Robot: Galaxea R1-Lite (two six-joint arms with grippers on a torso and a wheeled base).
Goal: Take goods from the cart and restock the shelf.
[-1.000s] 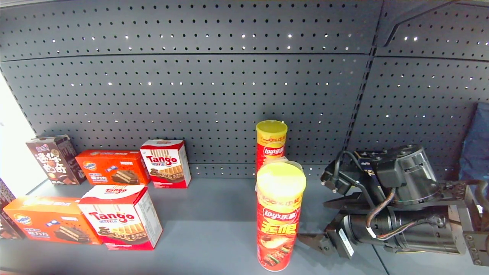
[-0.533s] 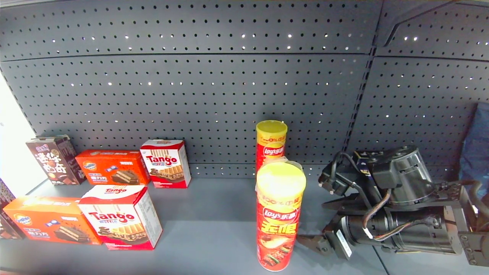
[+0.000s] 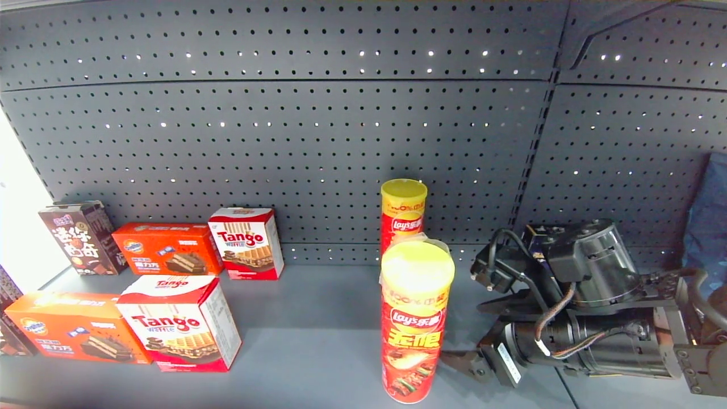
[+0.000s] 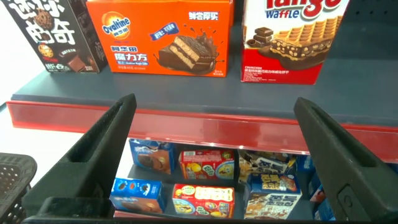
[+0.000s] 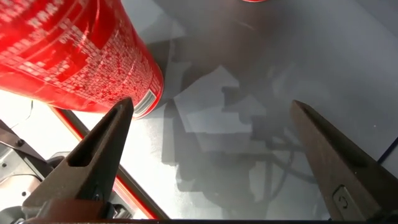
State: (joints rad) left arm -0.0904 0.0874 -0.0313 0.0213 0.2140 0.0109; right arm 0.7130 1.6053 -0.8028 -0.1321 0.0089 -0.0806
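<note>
Now the right pincer (image 3: 468,335), wide open and empty, has moved a little closer to the front chip can (image 3: 416,324), which stands upright on the shelf (image 3: 318,324) just beside it, so the can seems already restocked.

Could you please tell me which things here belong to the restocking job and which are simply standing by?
Job in hand: front chip can, beside the open right gripper; rear chip can; shelf; open left gripper.
Standing by: front wafer box; rear wafer box; front orange box; rear orange box; brown box.
</note>
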